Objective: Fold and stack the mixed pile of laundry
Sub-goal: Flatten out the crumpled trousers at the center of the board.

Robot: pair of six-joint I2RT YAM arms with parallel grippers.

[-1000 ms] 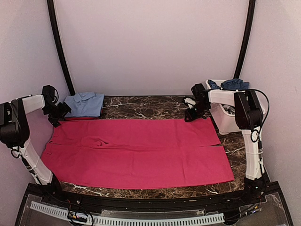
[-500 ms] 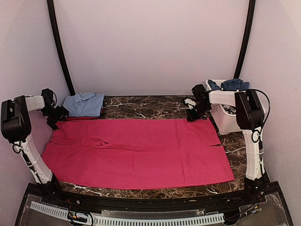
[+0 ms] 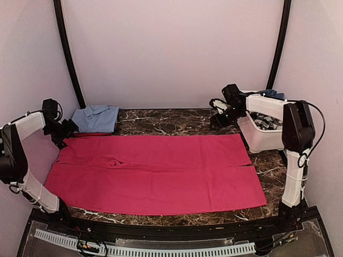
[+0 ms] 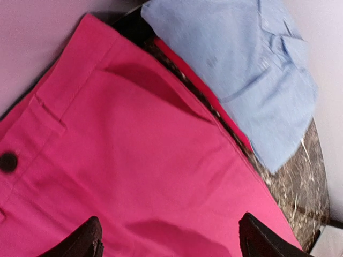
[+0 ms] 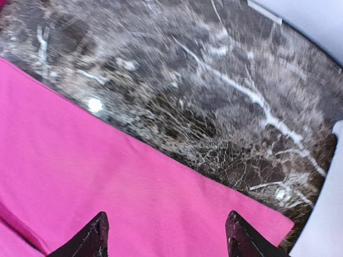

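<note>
– Two tools in sight, both with fingers spread and nothing between them. Left tool (image 3: 63,134) hangs at the waist end of the large magenta-pink cloth trousers (image 3: 155,171). Right tool (image 3: 216,120) hangs at the far right corner, by the leg hems.

– How do the trousers lie?

– Spread flat across the dark brown marble table (image 3: 171,120), waist to the left, legs running right. Shallow wrinkle near the left thigh. Near side reaches close to the table's front edge.

– Left wrist view?

– Two dark fingertips (image 4: 80,243) wide apart over the pink waistband area. Small dark round button (image 4: 8,161) at the left margin, narrow pink belt loop (image 4: 45,115) above it. Whether the tips touch the cloth, cannot tell.

– Right wrist view?

– Same posture: fingertips (image 5: 88,238) well apart above the pink hem edge, bare marble beyond it. Contact with the cloth, cannot tell.

– Rest of the pile?

– Folded light blue collared shirt (image 3: 96,118) in the far left corner, just beyond the waistband. Thin red cloth edge (image 4: 203,91) shows along the shirt's near side, partly under it. White rectangular plastic tub (image 3: 260,140) stands at the table's right edge, just beside the leg hems. Inside it a grey-and-white patterned garment (image 3: 267,121); a dark navy-blue garment (image 3: 273,94) lies at its far rim, partly hidden by the right arm.
</note>
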